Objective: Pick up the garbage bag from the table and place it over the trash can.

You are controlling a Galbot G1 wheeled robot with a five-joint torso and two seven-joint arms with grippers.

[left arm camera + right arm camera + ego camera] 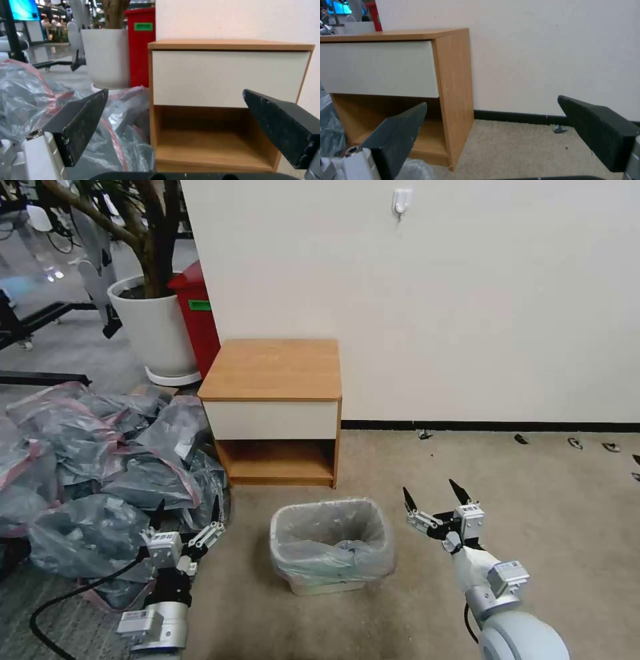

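While the garbage bag [331, 540] is draped over the trash can [327, 582] on the carpet before the bench [272, 369], the left gripper [187, 508] and right gripper [432, 495] are held spread wide, empty, flanking the can.

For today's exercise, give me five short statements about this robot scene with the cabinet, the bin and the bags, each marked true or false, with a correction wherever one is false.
1. The garbage bag lines the trash can. True.
2. The table has a bag lying on its top. False: its top is bare.
3. The left gripper is shut on a bag. False: it is open and holds nothing, beside the heap of grey bags.
4. The right gripper is open, to the right of the trash can. True.
5. The red bin stands on the carpet in front of the table. False: it stands behind the table's left side, beside the white plant pot.
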